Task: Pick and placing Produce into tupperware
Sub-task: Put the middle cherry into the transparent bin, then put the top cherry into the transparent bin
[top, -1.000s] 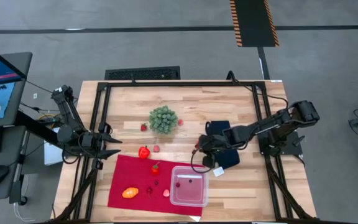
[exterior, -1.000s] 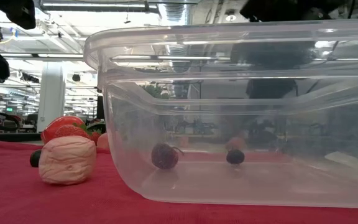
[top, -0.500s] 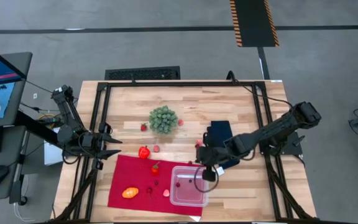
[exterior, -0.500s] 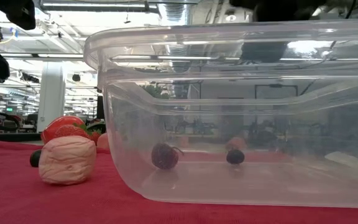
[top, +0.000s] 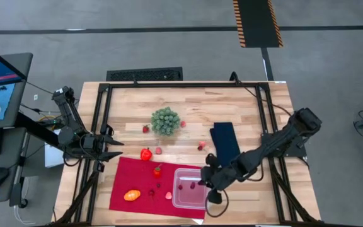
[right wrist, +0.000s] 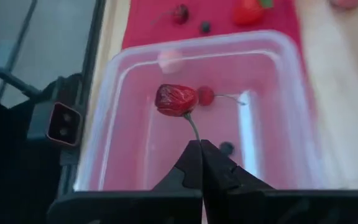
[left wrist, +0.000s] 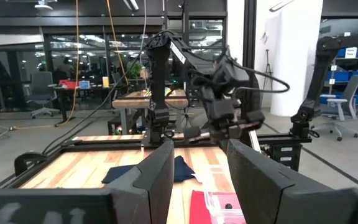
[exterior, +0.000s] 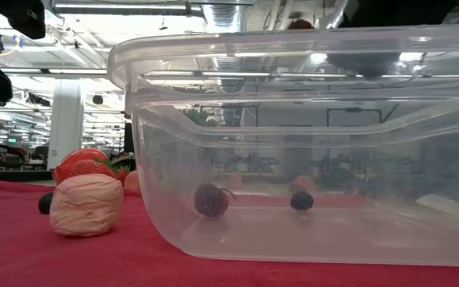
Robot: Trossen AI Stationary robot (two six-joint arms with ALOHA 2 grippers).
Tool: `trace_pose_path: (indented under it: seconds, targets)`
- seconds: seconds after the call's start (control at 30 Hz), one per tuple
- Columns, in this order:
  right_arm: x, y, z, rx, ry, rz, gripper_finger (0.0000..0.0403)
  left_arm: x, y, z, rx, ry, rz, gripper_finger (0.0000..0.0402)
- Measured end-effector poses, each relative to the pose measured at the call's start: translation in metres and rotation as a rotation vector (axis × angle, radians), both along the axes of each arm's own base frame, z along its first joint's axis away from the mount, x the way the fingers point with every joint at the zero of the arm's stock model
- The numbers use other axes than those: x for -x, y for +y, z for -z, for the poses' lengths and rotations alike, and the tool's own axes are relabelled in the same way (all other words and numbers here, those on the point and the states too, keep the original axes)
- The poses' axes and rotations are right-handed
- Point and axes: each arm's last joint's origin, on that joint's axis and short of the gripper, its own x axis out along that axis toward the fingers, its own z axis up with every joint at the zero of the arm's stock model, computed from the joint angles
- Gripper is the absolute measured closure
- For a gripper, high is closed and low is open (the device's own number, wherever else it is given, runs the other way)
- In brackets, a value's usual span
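Your right hand (right wrist: 199, 149) hangs over the tub (top: 191, 189), which sits at the lower middle of the high view with one part on the red cloth (top: 131, 183) and the other on the bare desk (top: 188, 107). In the right wrist view its 2 fingers are pressed together on the thin stem of a wrinkled dark red fruit (right wrist: 176, 99), and the fruit sticks out beyond the fingertips, above the inside of the tub. In the high view that hand (top: 208, 183) shows at the tub's right edge, with the arm running up and to the right across the desk.

Inside the tub you already have a red cherry (right wrist: 206, 95) with a stem and a small dark berry (right wrist: 227, 148). The low view shows both on the tub floor, the cherry (exterior: 211, 199) left of the berry (exterior: 301, 200).

Your left hand (top: 113, 151) waits at the left edge of the desk, off the cloth. Its fingers stand partly apart with nothing between them.

On the cloth, toward the lower left of the high view, lie an orange oval (top: 132, 195), a strawberry (top: 157, 169) and a few tiny pieces near the tub. A red pepper (top: 145, 154) sits just above the cloth's top edge. A green bushy ball (top: 166, 121) stands in the middle of the desk with small red pieces on either side of it. A dark blue cloth (top: 225, 142) lies to the right of centre, above the right arm.
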Motion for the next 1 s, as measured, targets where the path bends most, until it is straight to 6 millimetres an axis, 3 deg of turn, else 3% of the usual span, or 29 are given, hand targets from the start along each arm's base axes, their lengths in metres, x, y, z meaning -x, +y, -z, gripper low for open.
trace_pose_path:
  seconds: [0.2,0.6,1.0]
  targets:
    - [-0.005,0.001,0.021,-0.004,0.075,0.024,0.0386,0.000,0.000,0.000,0.002,0.000,0.001,0.0259]
    - [-0.010,-0.007,0.024,-0.014,0.096,0.037,0.0379,0.000,0.000,0.000,-0.003,0.003,0.000,0.0259]
    - [-0.015,-0.014,0.023,-0.036,0.100,0.052,0.0337,0.000,0.000,0.000,-0.003,0.003,0.001,0.0259]
